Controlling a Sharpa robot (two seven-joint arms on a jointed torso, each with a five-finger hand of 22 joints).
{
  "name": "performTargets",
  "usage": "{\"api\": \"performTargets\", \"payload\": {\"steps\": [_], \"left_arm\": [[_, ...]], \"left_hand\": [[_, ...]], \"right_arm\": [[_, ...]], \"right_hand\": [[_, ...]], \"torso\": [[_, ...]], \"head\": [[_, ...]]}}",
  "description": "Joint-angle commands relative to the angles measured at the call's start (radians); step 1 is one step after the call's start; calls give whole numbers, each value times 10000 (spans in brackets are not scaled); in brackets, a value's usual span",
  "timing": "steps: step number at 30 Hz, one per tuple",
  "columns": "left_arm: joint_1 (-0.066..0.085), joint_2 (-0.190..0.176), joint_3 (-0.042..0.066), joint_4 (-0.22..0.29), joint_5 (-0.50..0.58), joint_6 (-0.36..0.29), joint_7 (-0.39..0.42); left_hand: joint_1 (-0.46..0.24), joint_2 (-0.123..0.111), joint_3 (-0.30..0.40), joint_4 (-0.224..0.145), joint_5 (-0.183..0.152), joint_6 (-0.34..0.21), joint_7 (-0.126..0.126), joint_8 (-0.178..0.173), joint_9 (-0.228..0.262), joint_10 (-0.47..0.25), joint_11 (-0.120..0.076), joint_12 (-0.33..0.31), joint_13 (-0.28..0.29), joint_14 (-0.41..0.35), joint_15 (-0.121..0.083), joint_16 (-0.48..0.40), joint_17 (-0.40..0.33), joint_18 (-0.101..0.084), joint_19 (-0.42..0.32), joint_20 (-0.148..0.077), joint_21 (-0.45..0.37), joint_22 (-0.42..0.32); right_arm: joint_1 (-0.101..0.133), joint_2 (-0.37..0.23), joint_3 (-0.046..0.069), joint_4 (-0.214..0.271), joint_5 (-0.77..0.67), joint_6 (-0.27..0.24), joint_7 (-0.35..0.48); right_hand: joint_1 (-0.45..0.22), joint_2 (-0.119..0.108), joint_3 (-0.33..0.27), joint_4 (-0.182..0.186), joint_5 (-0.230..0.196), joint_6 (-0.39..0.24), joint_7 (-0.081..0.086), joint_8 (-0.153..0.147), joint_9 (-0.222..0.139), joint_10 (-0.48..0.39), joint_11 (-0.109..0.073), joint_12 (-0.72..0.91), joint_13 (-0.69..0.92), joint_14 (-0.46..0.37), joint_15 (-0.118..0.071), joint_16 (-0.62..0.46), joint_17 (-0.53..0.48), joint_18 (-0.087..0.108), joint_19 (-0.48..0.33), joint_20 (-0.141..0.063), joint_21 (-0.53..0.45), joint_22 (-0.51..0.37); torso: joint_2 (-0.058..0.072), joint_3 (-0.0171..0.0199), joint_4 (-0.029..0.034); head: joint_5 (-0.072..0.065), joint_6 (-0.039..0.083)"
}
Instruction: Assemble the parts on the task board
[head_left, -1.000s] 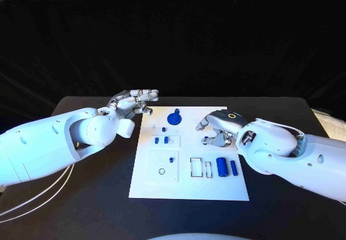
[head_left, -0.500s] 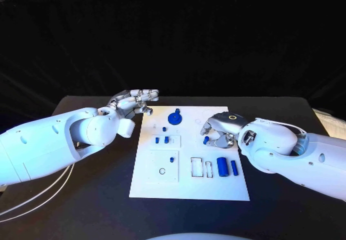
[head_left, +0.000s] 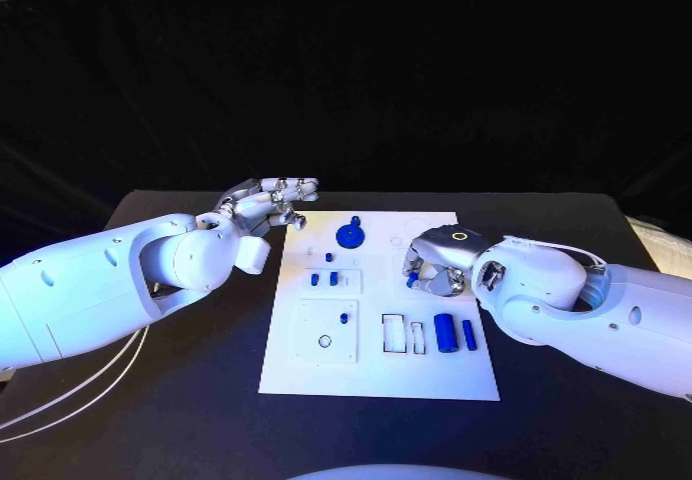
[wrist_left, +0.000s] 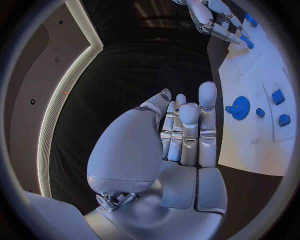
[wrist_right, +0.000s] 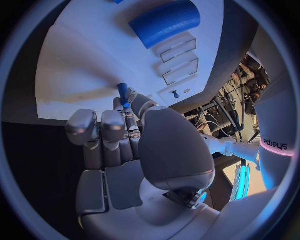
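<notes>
Right wrist view: the right hand (wrist_right: 125, 150) is pinching a small blue cylindrical peg (wrist_right: 123, 94) at its fingertips, over the white task board (wrist_right: 81, 75); the left hand (wrist_left: 181, 135) is holding nothing, fingers straight.

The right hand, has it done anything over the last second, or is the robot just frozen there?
The right hand has drifted a little over the task board toward the robot's left, closing its fingertips on a small blue peg. The left hand stayed hovering by the board's far corner, holding nothing, and the blue parts on the board have not moved.
</notes>
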Motion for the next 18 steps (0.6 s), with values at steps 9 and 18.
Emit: {"api": "performTargets", "payload": {"steps": [9, 18], "left_arm": [[6, 12, 7, 22, -34, 247, 26], [5, 2, 7, -21, -34, 239, 13]], "left_hand": [[90, -25, -1, -75, -32, 22, 28, 59, -16, -52, 14, 47, 14, -67, -26, -39, -7, 92, -67, -4, -52, -8], [90, -25, -1, -75, -32, 22, 28, 59, -16, -52, 14, 47, 14, -67, -26, -39, -7, 92, -67, -4, -52, -8]], "right_arm": [[-72, 196, -19, -161, -366, -254, -149], [-35, -141, 23, 311, 5, -1430, -69]], "right_hand": [[-68, 152, 466, -38, -30, 321, -4, 108, 87, 504, -112, -116, 26, 146, -146, 269, 214, -81, 201, -93, 229, 291], [38, 125, 730, -201, -29, 396, 30, 118, 122, 795, -146, -160, 49, 195, -189, 485, 424, -134, 342, -143, 408, 582]], "torso": [[-4, -3, -1], [-14, -5, -2]], "head": [[-12, -27], [-5, -32]]}}
